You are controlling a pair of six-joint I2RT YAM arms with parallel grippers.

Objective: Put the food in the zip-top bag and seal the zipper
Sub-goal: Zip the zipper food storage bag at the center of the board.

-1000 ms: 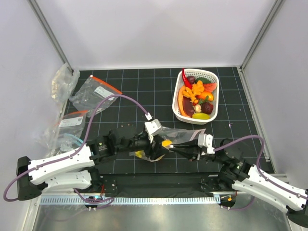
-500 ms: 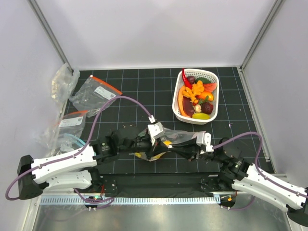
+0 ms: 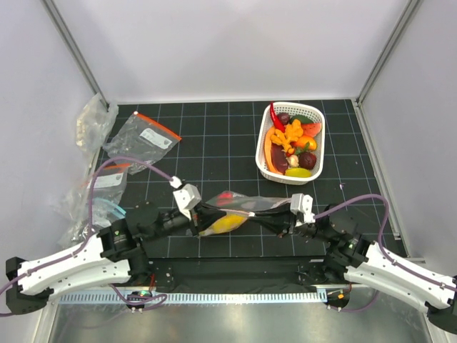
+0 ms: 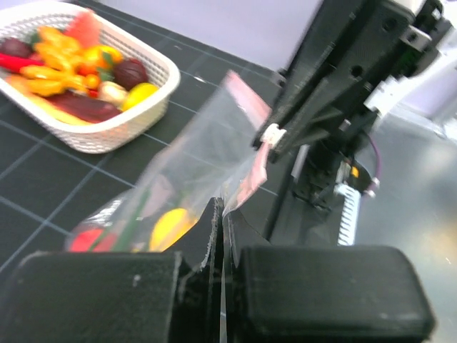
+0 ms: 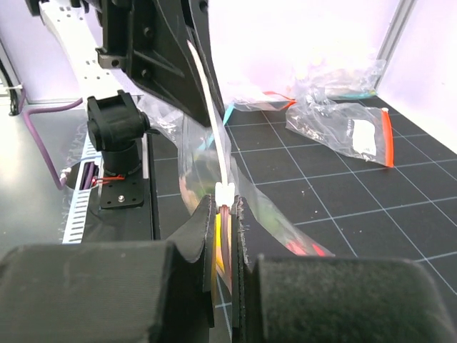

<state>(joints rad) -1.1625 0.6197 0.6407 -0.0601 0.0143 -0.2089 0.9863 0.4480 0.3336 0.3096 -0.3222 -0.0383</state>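
Both my jaws are closed on the zip-top bag [image 3: 250,205], which hangs stretched between them over the front of the tabletop [image 3: 207,143]. My left jaws are pressed together partway along the bag's mouth edge; in the left wrist view the clear film and the pale pink zipper [image 4: 253,175] run straight down into the seam between the pads [image 4: 193,286]. My right jaws are clamped on the zipper further along, with the strip standing up from between the pads [image 5: 203,229].

Inside the bag sits a yellow piece [image 3: 223,224] near my left jaws, and a red piece [image 3: 227,194] lies just behind it. I cannot tell from here whether the strip is pressed closed along its length.

The white basket [image 3: 261,156] stands well apart at the back right. It holds a red chili [image 3: 275,116], an orange cluster [image 3: 289,136], dark purple pieces [image 3: 307,159] and a yellow-green one [image 3: 298,172].

Two labelled bags [image 3: 143,139] with orange-red strips lie at the left, beside a crumpled clear bag [image 3: 93,121].
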